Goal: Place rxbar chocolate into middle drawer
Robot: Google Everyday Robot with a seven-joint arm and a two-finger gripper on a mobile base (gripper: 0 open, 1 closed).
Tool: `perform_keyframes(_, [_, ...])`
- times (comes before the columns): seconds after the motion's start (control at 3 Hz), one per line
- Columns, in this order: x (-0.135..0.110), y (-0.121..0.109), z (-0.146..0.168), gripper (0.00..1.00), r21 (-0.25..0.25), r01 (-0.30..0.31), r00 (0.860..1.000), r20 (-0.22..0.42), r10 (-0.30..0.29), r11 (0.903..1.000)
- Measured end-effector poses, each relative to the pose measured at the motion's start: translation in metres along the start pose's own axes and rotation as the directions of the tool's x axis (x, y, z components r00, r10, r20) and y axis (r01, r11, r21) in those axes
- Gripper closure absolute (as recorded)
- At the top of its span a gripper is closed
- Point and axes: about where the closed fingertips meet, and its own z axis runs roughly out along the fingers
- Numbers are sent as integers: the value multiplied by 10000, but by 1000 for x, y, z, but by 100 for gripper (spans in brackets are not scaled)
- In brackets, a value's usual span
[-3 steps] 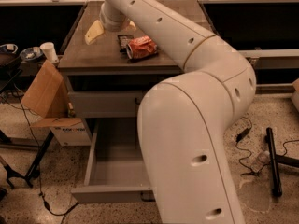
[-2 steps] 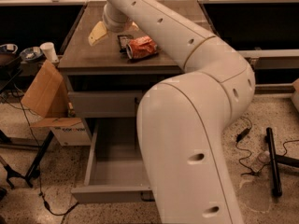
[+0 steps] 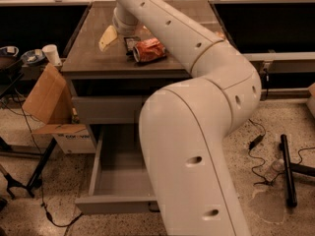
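The rxbar chocolate (image 3: 131, 44), a small flat black-wrapped bar, lies on the brown cabinet top (image 3: 93, 58). It sits just left of a crushed orange can (image 3: 149, 49). My gripper (image 3: 108, 37) hangs low over the cabinet top, a little to the left of the bar, with its yellowish tip showing. My big white arm (image 3: 197, 132) reaches up from the lower right and hides the right part of the cabinet. The middle drawer (image 3: 115, 181) is pulled open below, its grey tray empty. The handled drawer front (image 3: 106, 109) above it is shut.
A cardboard box (image 3: 44, 95) leans against the cabinet's left side. A white cup (image 3: 51, 54) and bowls (image 3: 30, 56) stand on a side stand at the left. Cables and a black stand leg (image 3: 288, 171) lie on the floor at the right.
My gripper has moved a little to the right over the cabinet top, closer to the black bar. The bar, the can and the open drawer have not moved.
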Motion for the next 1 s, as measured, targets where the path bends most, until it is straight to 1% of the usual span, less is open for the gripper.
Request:
perform_keyframes(0.67, [8, -7, 10, 0, -34, -6, 9989, -462, 4, 10000])
perform_keyframes(1.0, [10, -8, 14, 7, -90, 0, 9980, -631, -6, 10000])
